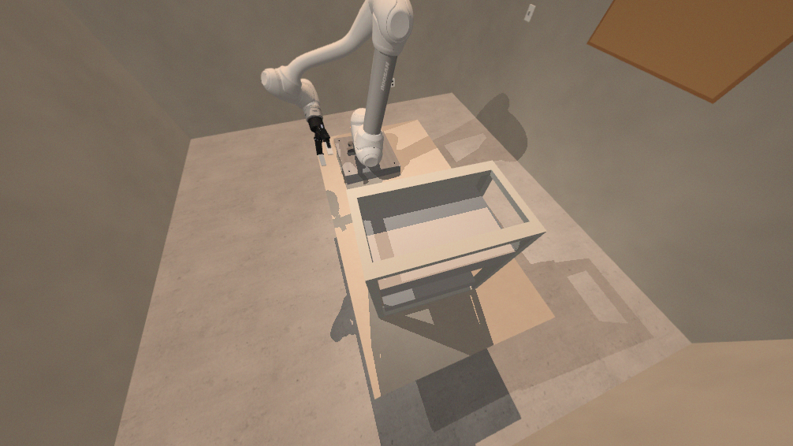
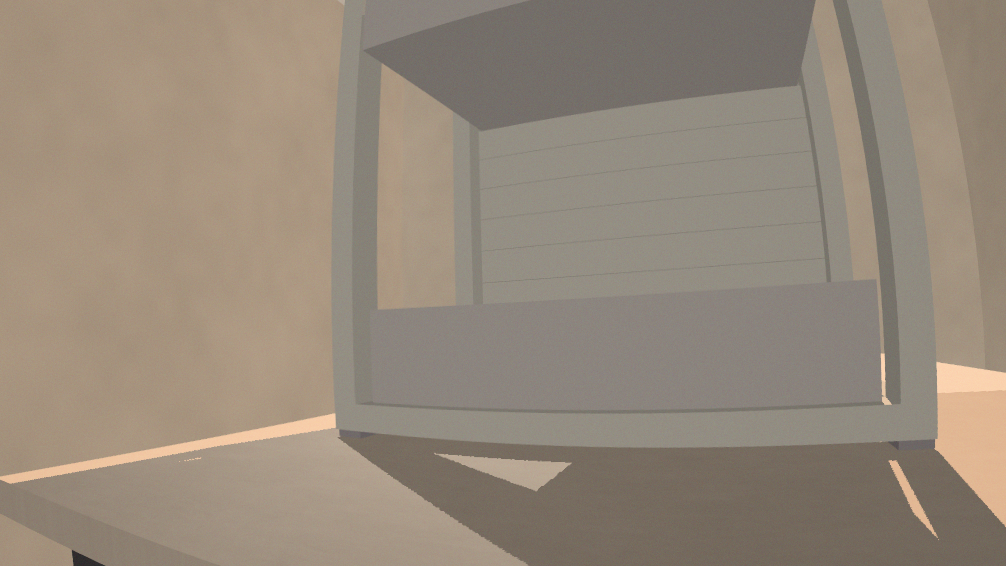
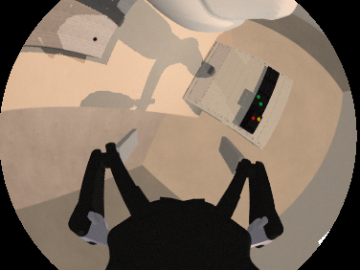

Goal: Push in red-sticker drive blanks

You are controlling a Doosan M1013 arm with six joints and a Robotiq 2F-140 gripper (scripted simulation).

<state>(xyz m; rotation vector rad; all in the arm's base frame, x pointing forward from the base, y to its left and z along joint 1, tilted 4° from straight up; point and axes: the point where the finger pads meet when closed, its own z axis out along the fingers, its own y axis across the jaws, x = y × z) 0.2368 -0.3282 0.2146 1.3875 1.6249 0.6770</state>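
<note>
The rack (image 1: 443, 232) is a tall beige open frame standing on the table, some way in front of the arm's base (image 1: 368, 155). In the wrist view the rack (image 3: 239, 96) looks small and far off. Its dark front face (image 3: 263, 101) carries small dots: two green (image 3: 259, 101), one red (image 3: 253, 119) and one orange beside it. The single blanks are too small to tell apart there. The exterior view shows the rack's inside close up, with stacked horizontal slats (image 2: 654, 204) and a grey panel (image 2: 626, 351) low down. My gripper (image 1: 322, 145) (image 3: 179, 140) is open and empty, hanging over the table's edge, well away from the rack.
The arm's base plate (image 1: 366, 161) lies beside the gripper. The table (image 1: 432, 276) is narrow, with floor on both sides. Walls close the room at the left and back. An orange-brown panel (image 1: 698, 39) is at the upper right.
</note>
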